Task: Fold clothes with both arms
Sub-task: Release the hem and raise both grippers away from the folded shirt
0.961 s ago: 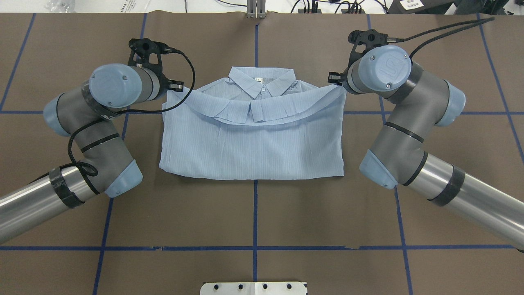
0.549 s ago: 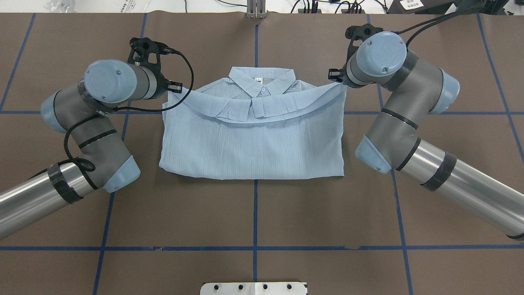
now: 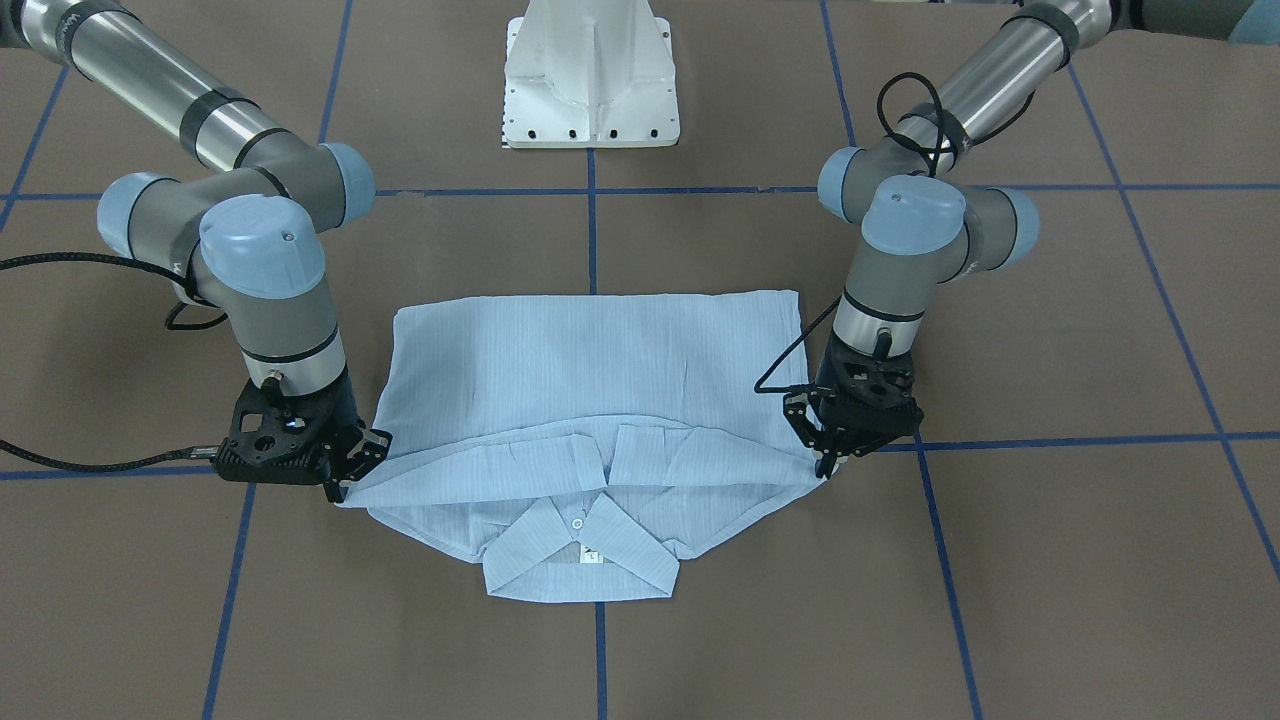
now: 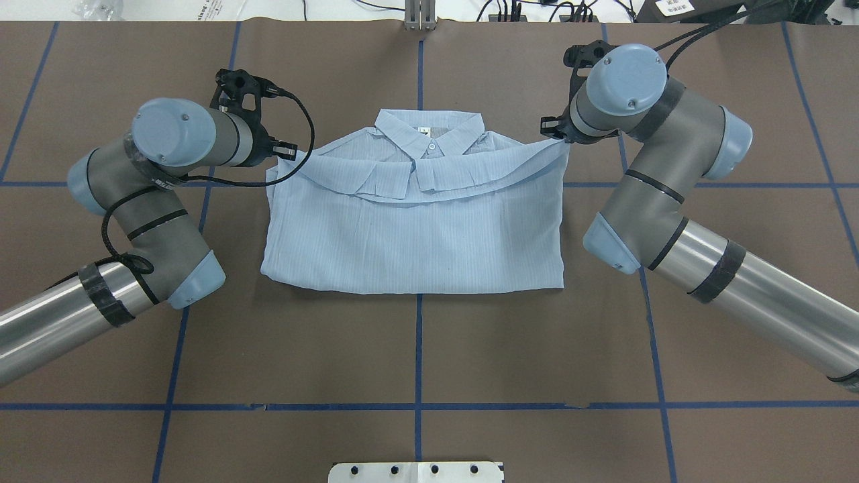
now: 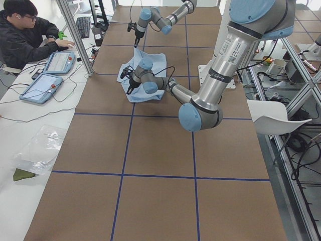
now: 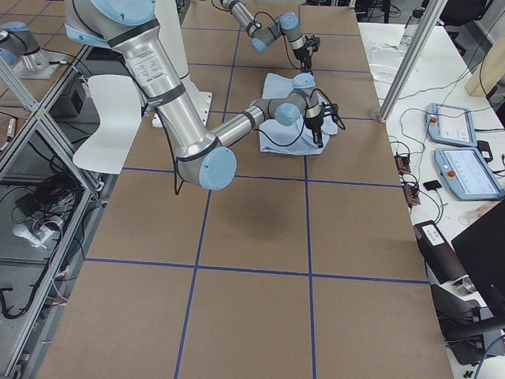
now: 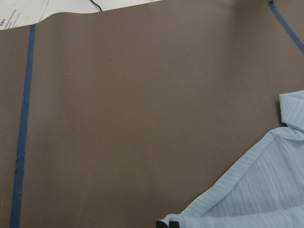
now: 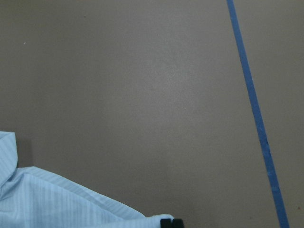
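The light blue striped shirt [image 4: 416,231] lies folded on the brown table, collar [image 4: 429,131] at the far side. Its near edge is folded up toward the collar. My left gripper [image 4: 282,153] is shut on the left corner of that folded edge; it also shows in the front view [image 3: 830,465] and the left wrist view [image 7: 167,223]. My right gripper [image 4: 556,134] is shut on the right corner, also in the front view [image 3: 345,485] and the right wrist view [image 8: 171,222]. The held edge sags between them over the shirt [image 3: 600,370].
The white pedestal base [image 3: 590,80] stands at the near table edge. Blue tape lines [image 4: 419,349] cross the brown table cover. An operator [image 5: 25,35] sits beyond the far table edge, with control tablets [image 6: 465,170] beside it.
Both wrists have swung slightly away from the robot, the left one also outward. The grippers stay shut on the shirt's corners, and the held edge has hardly shifted.
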